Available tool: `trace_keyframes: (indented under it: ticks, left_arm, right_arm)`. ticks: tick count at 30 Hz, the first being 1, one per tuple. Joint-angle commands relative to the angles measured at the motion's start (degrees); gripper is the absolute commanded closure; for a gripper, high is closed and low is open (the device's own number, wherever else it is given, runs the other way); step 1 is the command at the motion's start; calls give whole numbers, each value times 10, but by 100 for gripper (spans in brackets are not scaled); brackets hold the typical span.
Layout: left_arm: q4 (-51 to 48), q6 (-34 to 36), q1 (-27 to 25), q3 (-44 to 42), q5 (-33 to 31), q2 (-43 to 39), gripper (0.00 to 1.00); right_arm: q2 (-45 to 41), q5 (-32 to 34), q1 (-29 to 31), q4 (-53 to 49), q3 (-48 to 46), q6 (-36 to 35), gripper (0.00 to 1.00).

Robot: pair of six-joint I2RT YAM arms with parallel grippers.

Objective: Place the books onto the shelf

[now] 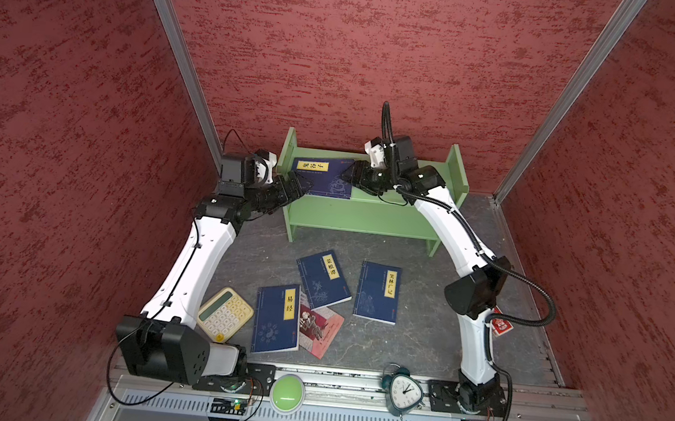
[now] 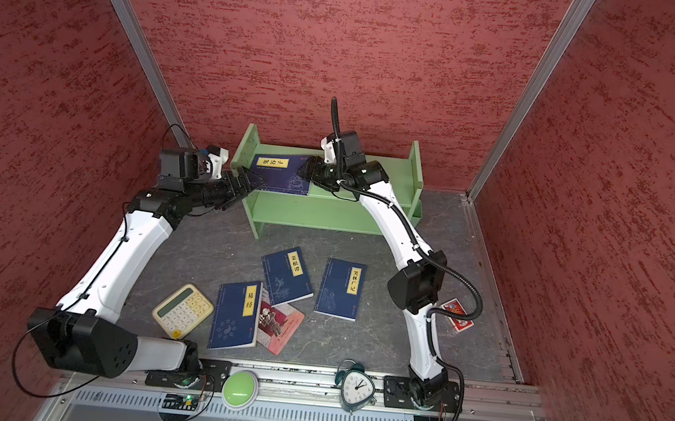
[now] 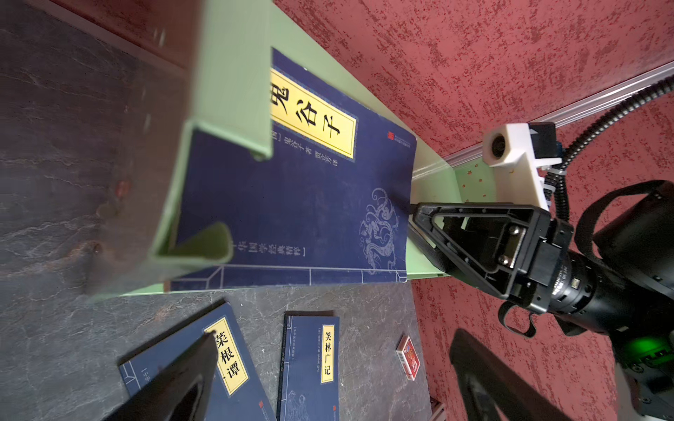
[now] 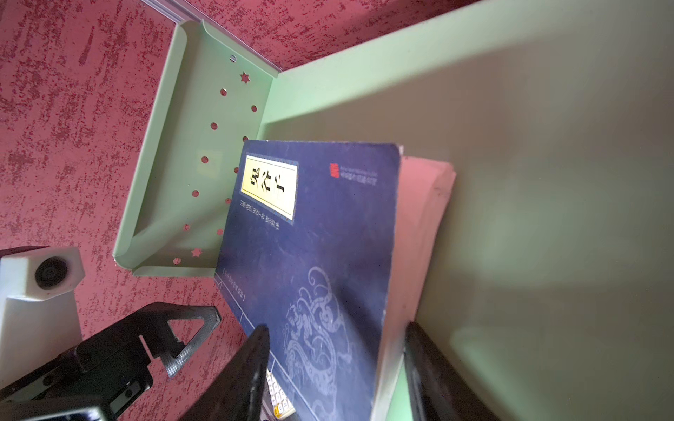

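Navy-blue paperback (image 1: 321, 180), yellow label: leans on upper tier of light green shelf (image 1: 351, 219), its edge between part-open right gripper (image 1: 350, 175) fingers (image 4: 251, 368), likely for uprighting; left gripper (image 1: 302, 184) fingers spread, empty.

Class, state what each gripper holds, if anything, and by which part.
Right gripper holds nothing, its part-open fingers at the navy book's edge facing that arm; left gripper holds nothing.

place: robot test cell in a lab | walls 9, 12, 3 o'clock: red textured panels (image 1: 384, 36) on aluminium posts (image 1: 178, 52) | 6 o'clock: metal rail (image 1: 337, 382) carrying arm bases (image 1: 474, 394), green button (image 1: 287, 393), cable duct (image 1: 330, 418) | staged props: shelf (image 1: 368, 218), books (image 1: 376, 292), alarm clock (image 1: 405, 392)
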Motion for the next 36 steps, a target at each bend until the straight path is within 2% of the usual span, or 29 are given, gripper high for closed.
trace_keyframes:
  ticks: [1,26,36]
  left_arm:
    - [14,14,-1,10,-12,4,0]
    - [22,7,10,9,-17,4,0]
    - [15,12,12,9,-4,-4,1]
  right_arm:
    - [6,-10,5,9,16,-1,40]
    - [33,-8,3,4,53,-2,37]
    - [19,73,-2,-30,76,-26,31]
